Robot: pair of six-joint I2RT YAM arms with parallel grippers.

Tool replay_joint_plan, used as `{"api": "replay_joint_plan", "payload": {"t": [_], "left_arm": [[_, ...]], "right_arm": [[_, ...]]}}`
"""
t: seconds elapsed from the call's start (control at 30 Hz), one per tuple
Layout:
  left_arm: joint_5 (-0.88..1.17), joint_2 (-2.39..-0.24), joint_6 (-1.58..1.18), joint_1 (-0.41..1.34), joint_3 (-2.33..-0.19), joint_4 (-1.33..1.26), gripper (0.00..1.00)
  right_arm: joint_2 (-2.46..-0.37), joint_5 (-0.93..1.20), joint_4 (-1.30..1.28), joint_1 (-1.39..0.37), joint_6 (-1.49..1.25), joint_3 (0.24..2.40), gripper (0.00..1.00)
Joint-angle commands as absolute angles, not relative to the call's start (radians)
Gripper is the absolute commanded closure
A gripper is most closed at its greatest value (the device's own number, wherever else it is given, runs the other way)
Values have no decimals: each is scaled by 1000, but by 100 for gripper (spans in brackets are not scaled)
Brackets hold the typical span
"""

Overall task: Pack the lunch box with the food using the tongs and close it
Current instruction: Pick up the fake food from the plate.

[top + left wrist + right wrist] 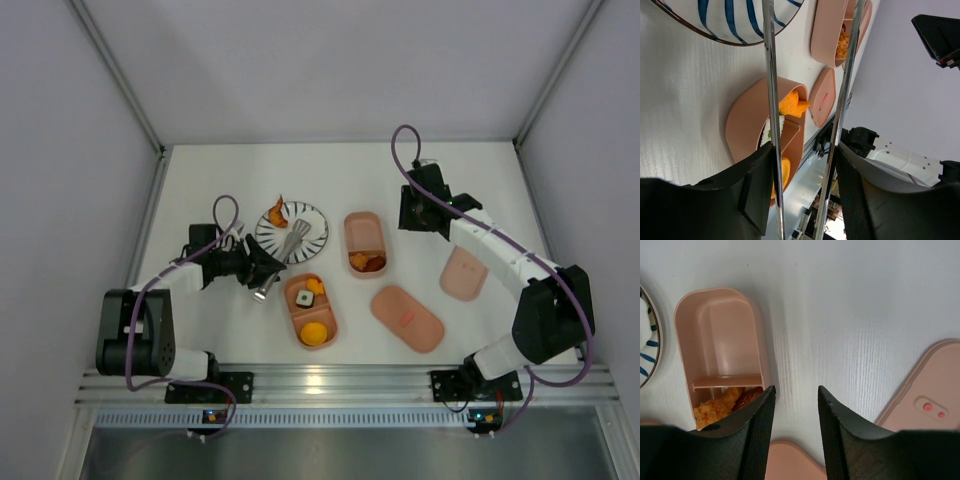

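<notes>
Left wrist view: left hand [805, 195] pinches the tongs [771, 75], arms reaching over the striped plate [715, 25]. Empty right hand [796, 425] part-spread above white bench [850, 300], beside a lunch box tray [722, 335]. Grey walls [350, 60].

No word, number, brand or label can be read in any of the views. The only markings carry no lettering. Two small red dots sit on the pink lid [935, 385] just right of the right gripper [796, 405]. A patch of red spots sits on the second pink lid [407, 318], which lies on the base side of that gripper.
</notes>
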State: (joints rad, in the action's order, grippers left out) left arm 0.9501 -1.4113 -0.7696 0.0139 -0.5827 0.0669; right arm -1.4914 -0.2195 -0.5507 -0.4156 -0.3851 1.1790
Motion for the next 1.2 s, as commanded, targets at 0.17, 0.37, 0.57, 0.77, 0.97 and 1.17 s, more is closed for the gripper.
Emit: {"api": "replay_joint_plan", "payload": {"t": [0.17, 0.37, 0.57, 0.77, 0.97, 1.17], "left_arm": [[1005, -1394, -710, 8, -620, 84, 46], [1008, -1410, -732, 8, -615, 58, 45], [1028, -1428, -744, 8, -623, 37, 45], [1031, -1442, -759, 8, -624, 17, 44], [1031, -1457, -782, 8, -640, 11, 45], [1037, -1476, -795, 8, -650, -32, 45]], "right_arm": [[-1439, -238, -560, -407, -380, 1180, 61], [-1434, -239, -560, -407, -379, 1180, 61], [-1430, -241, -554, -407, -382, 1169, 61], [-1430, -241, -551, -407, -380, 1169, 61], [-1431, -241, -548, -408, -380, 1169, 61], [-1430, -244, -546, -407, -382, 1170, 61]]}}
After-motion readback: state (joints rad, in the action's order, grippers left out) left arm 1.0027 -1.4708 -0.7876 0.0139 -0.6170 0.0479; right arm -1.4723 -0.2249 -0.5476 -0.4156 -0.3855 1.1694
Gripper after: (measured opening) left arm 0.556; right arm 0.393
